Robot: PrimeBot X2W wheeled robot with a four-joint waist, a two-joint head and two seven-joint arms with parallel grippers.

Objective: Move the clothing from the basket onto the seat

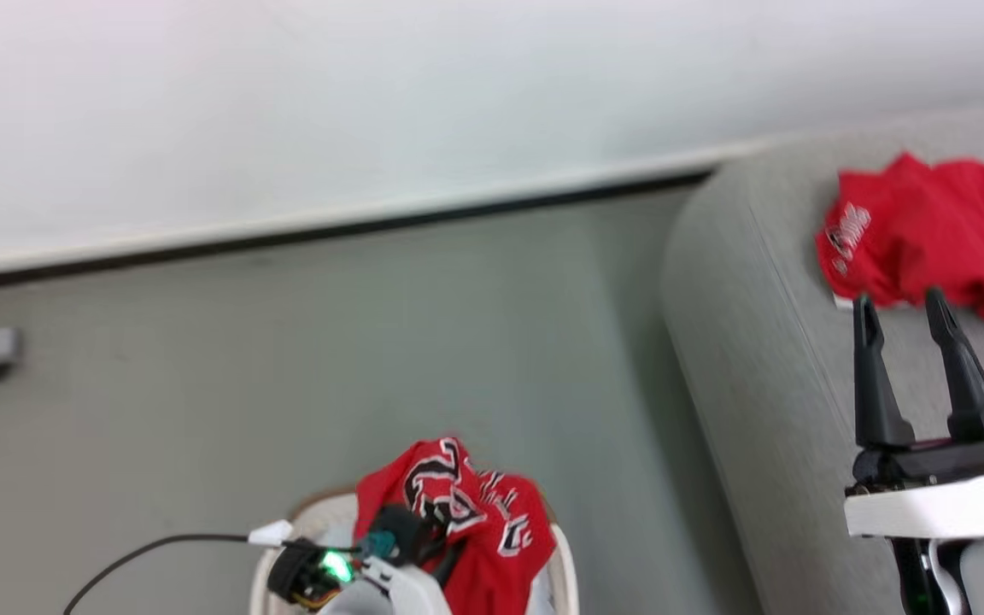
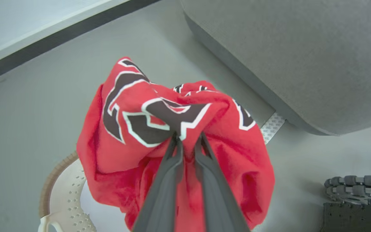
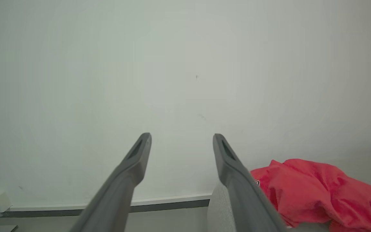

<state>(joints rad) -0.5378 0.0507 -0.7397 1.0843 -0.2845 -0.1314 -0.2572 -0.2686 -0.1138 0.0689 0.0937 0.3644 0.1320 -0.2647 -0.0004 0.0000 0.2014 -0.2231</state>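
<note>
My left claw [image 2: 187, 139] is pinched tight on a fold of a red jersey [image 2: 114, 151], holding it bunched over the basket [image 2: 63, 196] on the floor [image 2: 27, 112]. My right claw [image 1: 900, 301] hangs spread and empty over the grey seat [image 1: 765, 342], just short of another jersey [image 1: 945, 222] lying crumpled there.

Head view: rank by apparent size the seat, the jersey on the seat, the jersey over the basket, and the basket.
1. The seat.
2-3. The jersey on the seat and the jersey over the basket look alike, both cut by the frame edge: unranked.
4. The basket, mostly hidden.
</note>
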